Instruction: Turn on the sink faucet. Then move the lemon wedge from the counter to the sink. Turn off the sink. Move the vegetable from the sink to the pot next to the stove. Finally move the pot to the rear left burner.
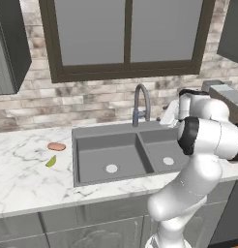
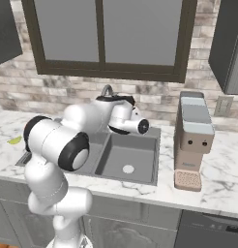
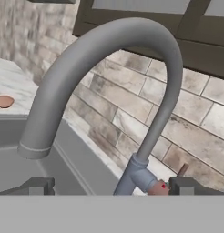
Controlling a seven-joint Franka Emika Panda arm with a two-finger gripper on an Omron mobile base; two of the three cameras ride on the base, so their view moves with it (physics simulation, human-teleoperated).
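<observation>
The grey gooseneck sink faucet (image 3: 109,59) rises close in front of the hand, its blue-grey base (image 3: 132,175) between my fingertips. My gripper (image 3: 113,186) is open and holds nothing. A small lever with a red mark (image 3: 158,187) sticks out at the base. No water runs from the spout. From the left base view, the faucet (image 1: 141,102) stands behind the dark grey double sink (image 1: 92,131), and my hand (image 1: 168,117) is just right of it. The yellow-green lemon wedge (image 1: 51,161) lies on the white marble counter (image 1: 24,179), left of the sink. The pot and stove are out of view.
A flat orange-brown oval (image 1: 56,146) lies on the counter just behind the wedge. A tall coffee machine (image 2: 192,135) stands right of the sink (image 2: 140,175). A brick wall and a dark-framed window (image 1: 126,38) close the back.
</observation>
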